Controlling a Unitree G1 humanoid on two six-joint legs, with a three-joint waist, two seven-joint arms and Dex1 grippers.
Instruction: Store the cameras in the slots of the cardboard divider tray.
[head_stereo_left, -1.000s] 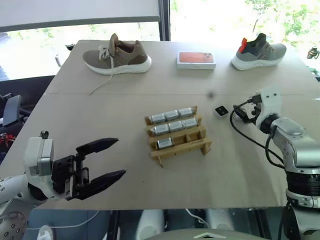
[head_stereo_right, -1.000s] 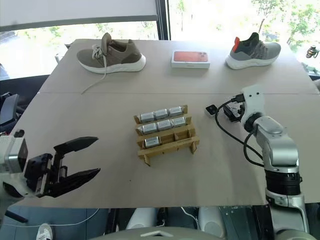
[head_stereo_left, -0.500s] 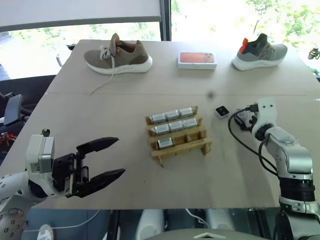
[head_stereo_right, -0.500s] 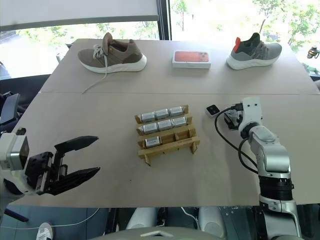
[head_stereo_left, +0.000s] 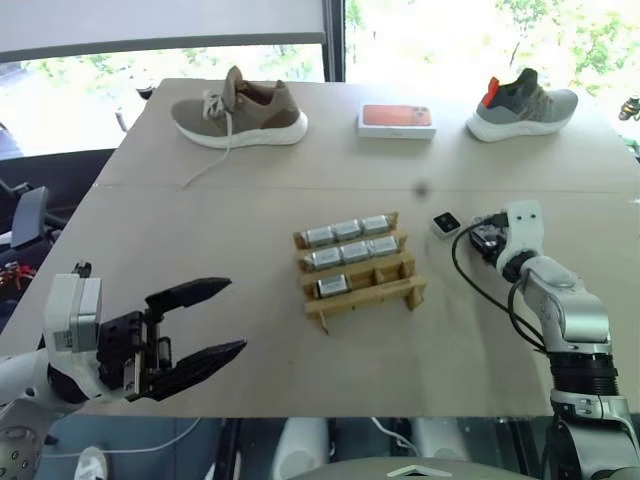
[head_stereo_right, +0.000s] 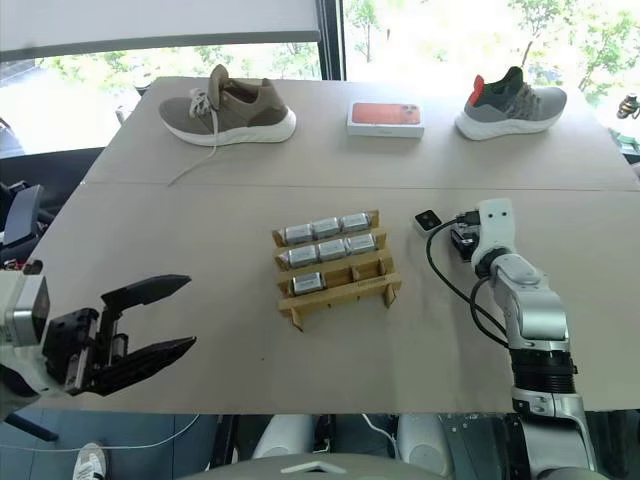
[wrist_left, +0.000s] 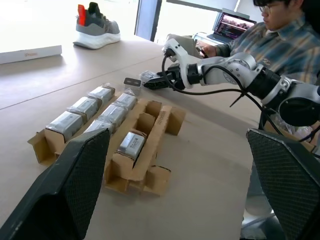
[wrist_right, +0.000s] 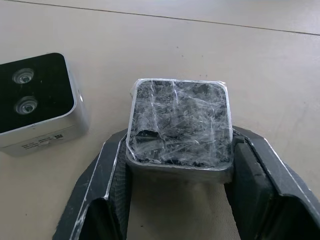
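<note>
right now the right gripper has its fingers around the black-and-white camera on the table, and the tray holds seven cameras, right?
Not quite. The right gripper has its fingers around the plastic-wrapped camera, not the black-and-white camera, which lies loose beside it on the table; the right wrist view shows this. The cardboard divider tray does hold seven cameras.

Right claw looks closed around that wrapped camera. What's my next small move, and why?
Probably lift straight up a little. The right claw has its fingers against both sides of the plastic-wrapped camera, which sits on the table beside the black-faced camera. A short rise would confirm the grip before heading to the cardboard tray.
</note>
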